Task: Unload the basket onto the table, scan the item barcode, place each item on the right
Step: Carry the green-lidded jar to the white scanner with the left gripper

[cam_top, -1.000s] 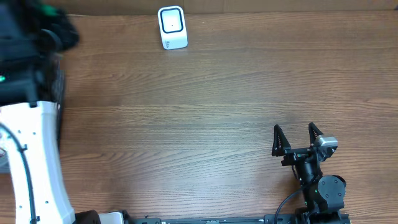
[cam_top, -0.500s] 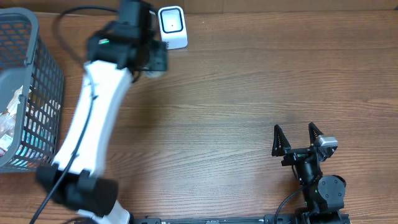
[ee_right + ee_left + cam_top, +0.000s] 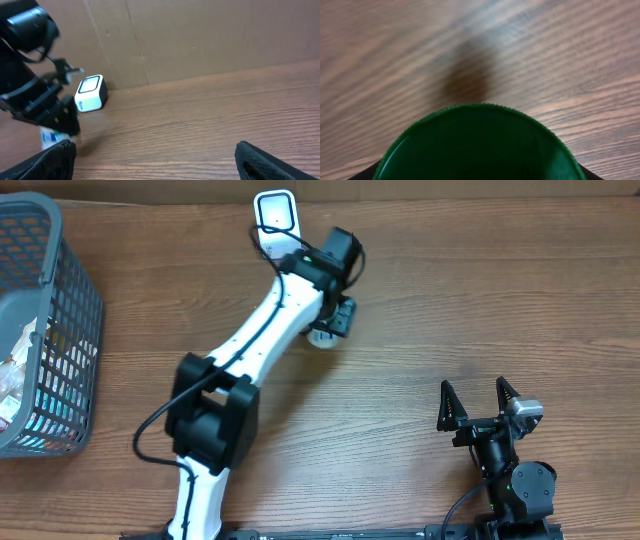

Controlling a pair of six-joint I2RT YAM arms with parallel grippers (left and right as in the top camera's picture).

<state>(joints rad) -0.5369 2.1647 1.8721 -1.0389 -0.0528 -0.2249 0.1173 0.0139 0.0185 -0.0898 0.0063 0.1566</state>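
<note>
Green-capped item (image 3: 480, 145), mostly hidden under left claw (image 3: 333, 325)

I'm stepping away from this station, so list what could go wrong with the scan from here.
1. The left gripper holds the green-capped item off to one side of the scanner, not over its window, so the barcode may not read.
2. The left arm lies right next to the scanner and could nudge it.
3. The right gripper sits open and far away, so it likely couldn't catch a slip.
</note>
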